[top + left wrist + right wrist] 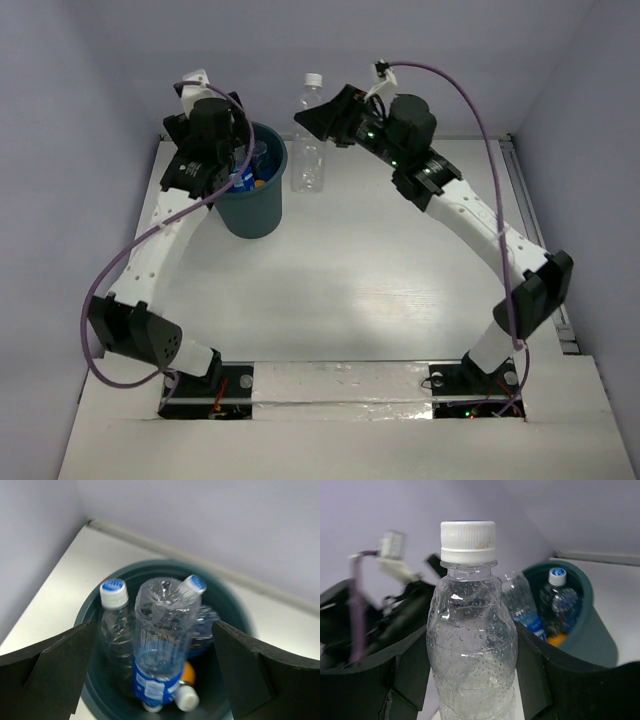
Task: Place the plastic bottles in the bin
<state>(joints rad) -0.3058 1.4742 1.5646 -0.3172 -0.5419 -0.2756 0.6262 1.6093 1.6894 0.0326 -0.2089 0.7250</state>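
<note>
"Well, what is the left gripper [154, 630] doing?"
"Its fingers [55, 665] are spread wide. Right under them, bottles [114, 625] lie in the bin [150, 566]."
"And the right gripper [470, 635]?"
"It pinches a clear bottle [470, 605] that stands up."

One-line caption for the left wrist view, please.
Open left gripper hovers over the teal bin holding several plastic bottles, a blue-labelled bottle base-up on top.

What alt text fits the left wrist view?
Looking down into a dark teal bin holding several plastic bottles, a blue-labelled bottle cap-down in the middle. The left gripper, open, frames it on both sides without touching.
</note>
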